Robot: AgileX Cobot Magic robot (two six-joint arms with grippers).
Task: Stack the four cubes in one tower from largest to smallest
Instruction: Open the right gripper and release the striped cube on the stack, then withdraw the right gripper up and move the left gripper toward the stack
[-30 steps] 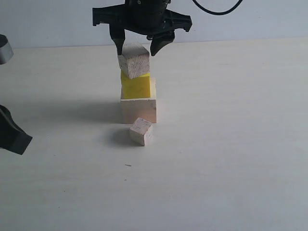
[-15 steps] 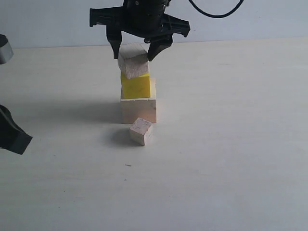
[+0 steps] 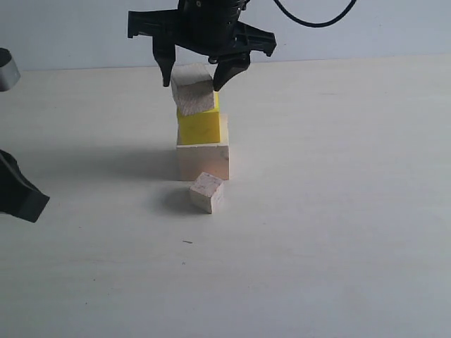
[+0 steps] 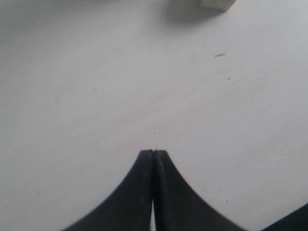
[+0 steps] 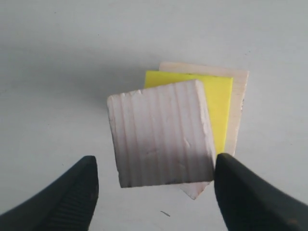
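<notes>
A: Where is the layered-grain cube point(image 3: 194, 95)?
B: On top of the yellow cube point(image 3: 199, 127), twisted askew and overhanging it. The largest cube point(image 3: 204, 160) lies under the yellow cube.
A: Does the right gripper point(image 3: 193, 84) grip it?
B: No. Its jaws stand wide, straddling it, one finger clear of it.
A: The smallest cube point(image 3: 206, 192)?
B: On the table point(image 3: 338, 211), below and in front of the yellow cube.
A: The left gripper point(image 4: 153, 154)?
B: Closed tight, empty, well apart from the yellow cube.
</notes>
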